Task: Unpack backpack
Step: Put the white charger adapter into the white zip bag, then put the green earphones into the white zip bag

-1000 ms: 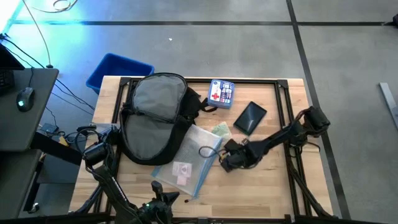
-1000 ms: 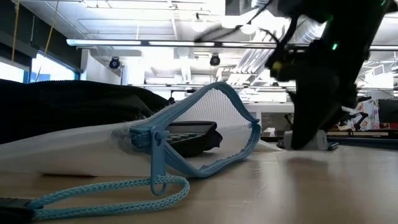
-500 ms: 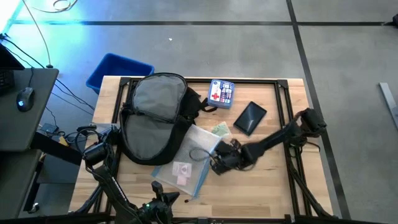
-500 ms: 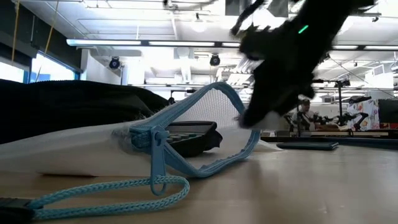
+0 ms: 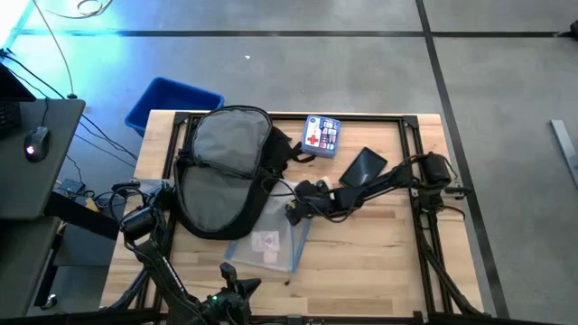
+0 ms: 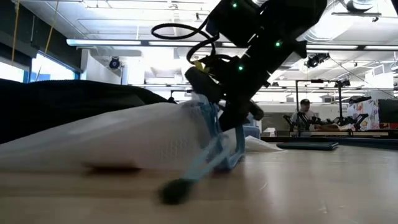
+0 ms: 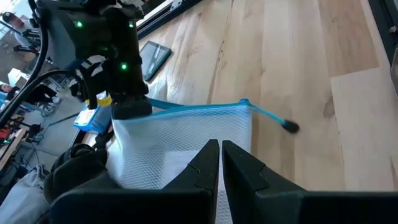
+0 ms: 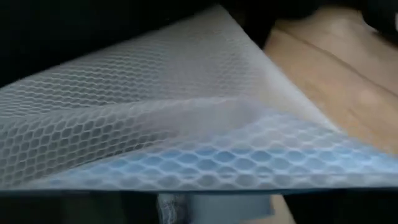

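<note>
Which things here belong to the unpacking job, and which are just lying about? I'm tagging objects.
Job: backpack; mesh zip pouch; right gripper at the pouch's top edge.

Lying about: first-aid box; black phone; blue bin beside the table; left gripper, parked.

I am viewing the backpack (image 5: 226, 171), a large black fabric bag that is lying flat on the left half of the wooden table, its main flap folded open and showing grey lining. Black straps are trailing from its right edge. In the low view it is showing as a dark mound (image 6: 74, 106) behind.
</note>
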You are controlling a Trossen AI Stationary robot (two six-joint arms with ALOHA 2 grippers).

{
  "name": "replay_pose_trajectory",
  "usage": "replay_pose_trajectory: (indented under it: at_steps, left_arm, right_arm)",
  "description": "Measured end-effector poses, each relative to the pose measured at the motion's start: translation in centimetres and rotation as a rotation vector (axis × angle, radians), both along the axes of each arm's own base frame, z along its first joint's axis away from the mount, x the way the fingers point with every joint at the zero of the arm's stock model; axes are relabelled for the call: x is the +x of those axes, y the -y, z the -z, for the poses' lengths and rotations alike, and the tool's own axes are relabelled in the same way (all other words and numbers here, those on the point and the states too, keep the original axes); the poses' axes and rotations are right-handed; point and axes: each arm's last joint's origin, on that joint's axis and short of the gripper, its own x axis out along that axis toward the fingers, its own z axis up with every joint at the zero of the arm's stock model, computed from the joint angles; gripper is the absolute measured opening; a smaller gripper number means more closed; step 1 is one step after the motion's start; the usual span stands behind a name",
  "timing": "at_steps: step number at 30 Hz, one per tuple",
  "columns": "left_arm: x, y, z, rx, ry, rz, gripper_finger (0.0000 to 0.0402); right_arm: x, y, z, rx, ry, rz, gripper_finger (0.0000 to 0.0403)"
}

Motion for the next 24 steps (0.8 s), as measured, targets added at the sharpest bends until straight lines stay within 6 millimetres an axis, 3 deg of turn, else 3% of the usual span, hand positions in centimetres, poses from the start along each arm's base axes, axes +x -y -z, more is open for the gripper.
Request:
replay_pose_trajectory:
  at_steps: [6,15,21,24]
  left_arm:
    - [0.0,0.0,0.0,-0.008,-0.012,0.000,0.0000]
    - [0.0,0.0,0.1,-0.012,-0.017,0.000,0.0000]
    - [0.0,0.0,0.1,-0.014,-0.017,-0.001,0.0000]
    - [0.0,0.0,0.1,-0.014,-0.016,-0.001,0.0000]
  right_arm:
    - [-0.1,-1.1,-0.1,-0.068,0.011,-0.019,0.0334]
    - [-2.8,-4.8,-1.4,-0.099,-0.137,-0.126,0.0327]
    - [-5.5,-6.0,-2.7,-0.114,-0.279,-0.145,0.0325]
    - [-6.4,-5.6,-2.6,-0.128,-0.333,-0.062,0.0325]
